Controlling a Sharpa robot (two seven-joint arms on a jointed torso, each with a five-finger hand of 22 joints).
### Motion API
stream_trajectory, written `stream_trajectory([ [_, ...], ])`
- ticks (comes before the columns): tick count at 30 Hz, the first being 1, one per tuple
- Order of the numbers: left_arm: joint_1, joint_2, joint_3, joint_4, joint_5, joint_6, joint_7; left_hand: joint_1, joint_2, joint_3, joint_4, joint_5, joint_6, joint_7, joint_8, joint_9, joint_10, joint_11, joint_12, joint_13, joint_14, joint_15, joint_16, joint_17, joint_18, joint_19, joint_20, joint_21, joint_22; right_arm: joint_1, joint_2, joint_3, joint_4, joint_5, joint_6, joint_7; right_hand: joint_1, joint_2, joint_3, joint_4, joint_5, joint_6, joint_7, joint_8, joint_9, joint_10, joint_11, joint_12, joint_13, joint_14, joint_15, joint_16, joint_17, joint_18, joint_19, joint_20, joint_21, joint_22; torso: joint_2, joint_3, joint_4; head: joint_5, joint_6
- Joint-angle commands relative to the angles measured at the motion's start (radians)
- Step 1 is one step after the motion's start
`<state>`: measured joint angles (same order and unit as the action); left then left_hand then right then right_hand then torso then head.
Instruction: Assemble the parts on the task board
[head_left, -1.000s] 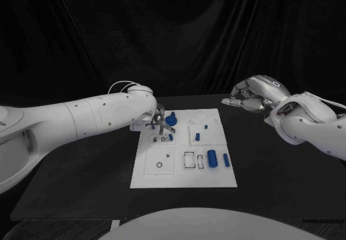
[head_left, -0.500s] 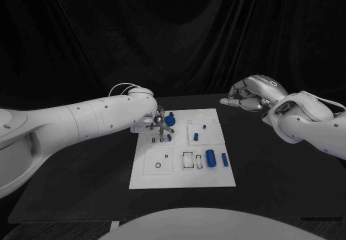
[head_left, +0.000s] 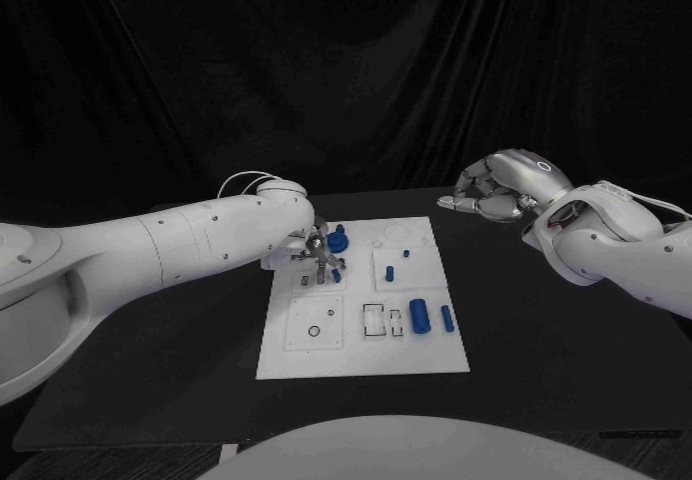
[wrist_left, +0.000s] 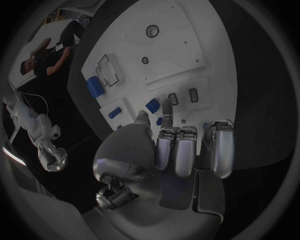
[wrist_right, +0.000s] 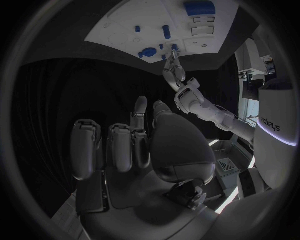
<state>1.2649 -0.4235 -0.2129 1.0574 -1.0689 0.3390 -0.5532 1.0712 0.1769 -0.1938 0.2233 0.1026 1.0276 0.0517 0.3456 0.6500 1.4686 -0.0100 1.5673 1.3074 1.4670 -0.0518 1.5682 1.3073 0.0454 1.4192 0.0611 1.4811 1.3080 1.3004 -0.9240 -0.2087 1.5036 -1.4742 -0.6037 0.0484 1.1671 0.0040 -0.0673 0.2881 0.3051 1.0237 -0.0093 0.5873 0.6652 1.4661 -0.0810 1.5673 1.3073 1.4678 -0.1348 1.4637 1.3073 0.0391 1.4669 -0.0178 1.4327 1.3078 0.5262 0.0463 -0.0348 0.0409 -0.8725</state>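
While the left hand (head_left: 315, 250) has barely shifted over the past second, we judge it is reaching for a part.
Its fingertips (wrist_left: 164, 106) near a small blue peg (wrist_left: 152, 105) just above the task board (head_left: 361, 345)'s upper-left recesses — the left wrist view shows this approach, with the peg also visible in the head view. The right hand (head_left: 498, 188) stays clenched on nothing, well apart above the surface (head_left: 562, 350); a blue cylinder (head_left: 420, 315) lies on the board — more assembly remains.

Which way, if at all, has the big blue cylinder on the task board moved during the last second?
No. The big blue cylinder still lies beside the rectangular outlines on the task board; only the camera shifted slightly.
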Motion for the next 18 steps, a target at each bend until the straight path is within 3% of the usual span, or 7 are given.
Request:
stream_trajectory([
  [1, -0.004, 0.005, 0.001, -0.004, 0.0, 0.017, 0.004, 0.006, 0.001, 0.008, -0.003, 0.004, 0.01, 0.001, -0.004, 0.001, 0.102, -0.002, 0.003, 0.263, 0.104, -0.002, 0.003, 0.263, -0.003, 0.002, 0.0, 0.001, 0.127, -0.002, -0.002, 0.001, 0.002, -0.006, -0.01, -0.019, -0.01, -0.003, -0.006, 0.003, -0.005, -0.009, -0.002, -0.008, 0.002, 0.105, 0.001, 0.004, 0.264, 0.077, 0.0, -0.007, 0.117, -0.002, 0.045, -0.005, -0.006, 0.213, 0.0, 0.0005, 0.0005, -0.004, 0.0],
  [18, -0.01, 0.019, 0.001, -0.018, 0.0, 0.018, 0.014, 0.015, 0.003, 0.025, -0.019, 0.013, 0.02, -0.002, -0.02, 0.002, 0.102, -0.005, 0.003, 0.263, 0.104, -0.005, 0.003, 0.263, -0.002, 0.003, -0.003, -0.001, 0.127, -0.002, -0.004, 0.001, 0.002, -0.006, -0.015, -0.021, -0.011, -0.004, -0.006, 0.002, -0.004, -0.013, 0.0, -0.013, 0.003, 0.105, 0.002, 0.004, 0.264, 0.077, 0.001, -0.01, 0.113, -0.001, 0.044, -0.004, -0.009, 0.212, -0.001, 0.0002, 0.0005, -0.015, 0.0],
])
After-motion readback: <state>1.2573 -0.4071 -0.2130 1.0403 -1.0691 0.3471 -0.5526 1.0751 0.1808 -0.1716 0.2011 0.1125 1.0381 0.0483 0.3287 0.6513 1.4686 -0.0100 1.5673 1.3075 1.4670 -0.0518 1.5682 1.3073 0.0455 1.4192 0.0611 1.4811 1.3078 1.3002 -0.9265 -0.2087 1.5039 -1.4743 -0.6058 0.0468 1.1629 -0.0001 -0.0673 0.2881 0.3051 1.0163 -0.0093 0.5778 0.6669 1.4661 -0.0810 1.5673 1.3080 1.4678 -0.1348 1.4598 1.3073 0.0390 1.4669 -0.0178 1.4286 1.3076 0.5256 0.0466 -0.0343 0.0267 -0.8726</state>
